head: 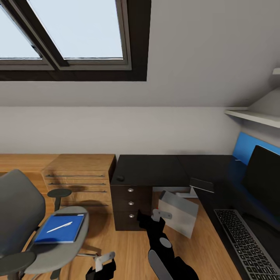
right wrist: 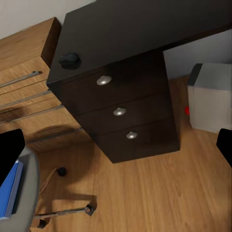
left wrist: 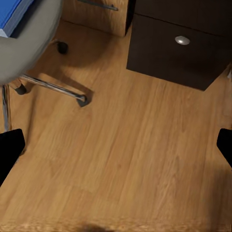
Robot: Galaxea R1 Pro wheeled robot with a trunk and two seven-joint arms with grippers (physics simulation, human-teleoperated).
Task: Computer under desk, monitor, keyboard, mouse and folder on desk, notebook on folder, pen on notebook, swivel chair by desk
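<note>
Folder lies flat on the chair seat, pen on top; chair stands on the wood floor left of the desk; computer tilted beneath the desk; keyboard and monitor on the desk at right; mouse at its left corner; left gripper and right gripper both spread wide, holding nothing.

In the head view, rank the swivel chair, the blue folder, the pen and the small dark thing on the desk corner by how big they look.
1. swivel chair
2. folder
3. pen
4. the small dark thing; it sits farther from the camera, so its last place is uncertain.
</note>
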